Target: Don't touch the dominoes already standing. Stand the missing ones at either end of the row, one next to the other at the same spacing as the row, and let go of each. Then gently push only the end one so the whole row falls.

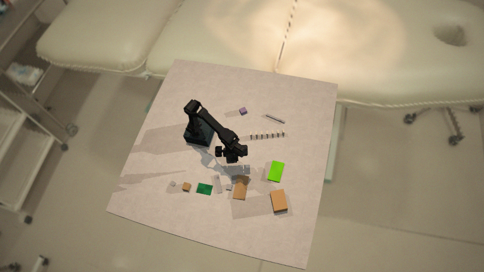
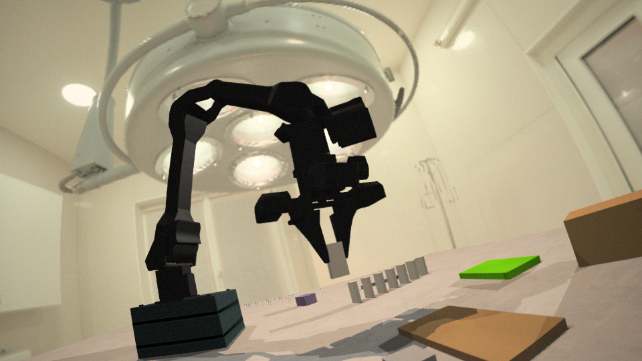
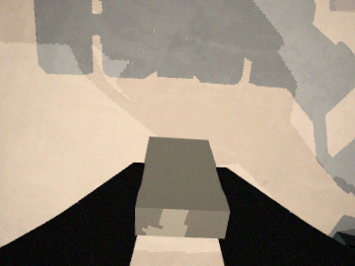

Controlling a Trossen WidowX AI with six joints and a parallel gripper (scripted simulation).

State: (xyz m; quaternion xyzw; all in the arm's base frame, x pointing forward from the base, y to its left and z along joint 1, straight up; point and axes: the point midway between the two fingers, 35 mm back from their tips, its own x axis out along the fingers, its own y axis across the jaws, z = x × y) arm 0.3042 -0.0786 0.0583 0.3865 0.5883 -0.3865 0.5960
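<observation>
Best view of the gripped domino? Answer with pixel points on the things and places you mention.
Wrist: the gripped domino (image 2: 338,260) (image 3: 179,174) is large, between both fingers (image 2: 344,237). The exterior view shows it smaller, raised above the table (image 2: 278,339); from the top, the arm (image 1: 216,125) hides it.

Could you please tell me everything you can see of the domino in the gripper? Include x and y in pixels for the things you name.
The domino (image 2: 338,260) (image 3: 178,173) is a plain grey rectangular block, flat-faced and straight-edged, with no markings visible; its material is unclear. It is held between the two fingertips of the gripper (image 2: 337,259) (image 3: 179,189), roughly upright with a slight tilt in the exterior view. Its lower end sticks out below the fingers and hangs above the table (image 1: 202,223), apart from the standing row (image 1: 266,134) (image 2: 392,277). Only the fingers touch it.
</observation>
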